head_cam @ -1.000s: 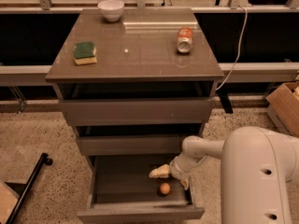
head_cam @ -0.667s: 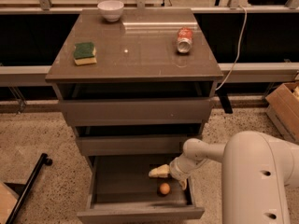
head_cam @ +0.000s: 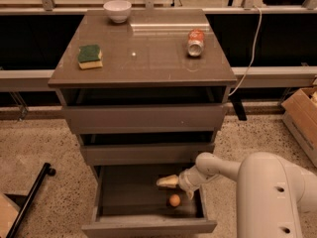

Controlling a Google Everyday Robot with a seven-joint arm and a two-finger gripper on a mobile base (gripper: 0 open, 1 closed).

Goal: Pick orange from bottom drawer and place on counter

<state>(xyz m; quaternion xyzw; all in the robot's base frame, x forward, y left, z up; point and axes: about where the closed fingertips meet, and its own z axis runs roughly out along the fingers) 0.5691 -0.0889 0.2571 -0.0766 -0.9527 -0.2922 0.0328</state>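
Inside the bottom drawer (head_cam: 148,227), which is pulled well out from the cabinet, the orange (head_cam: 174,200) is seen lying on the grey floor, towards the right side and nearer the front wall than the back. Nothing else can be made out in that drawer apart from the claw (head_cam: 171,182), which is held within the drawer opening just above and slightly behind the orange, apart from it. The claw is spread. It is carried by a white arm (head_cam: 267,192) that is brought in from the lower right, over the drawer's right wall.

Above it, the middle drawer (head_cam: 148,153) and the top drawer (head_cam: 143,118) are each drawn out only a little, and their contents are hidden.

On the desk (head_cam: 148,63), a white bowl (head_cam: 118,10) is set upright at the far edge, and it looks empty. A green and yellow sponge (head_cam: 90,56) is placed near the left edge, and a red-orange soda can (head_cam: 195,42) is laid on its side towards the right.

A cardboard box (head_cam: 302,114) is partly shown on the speckled floor at the right.
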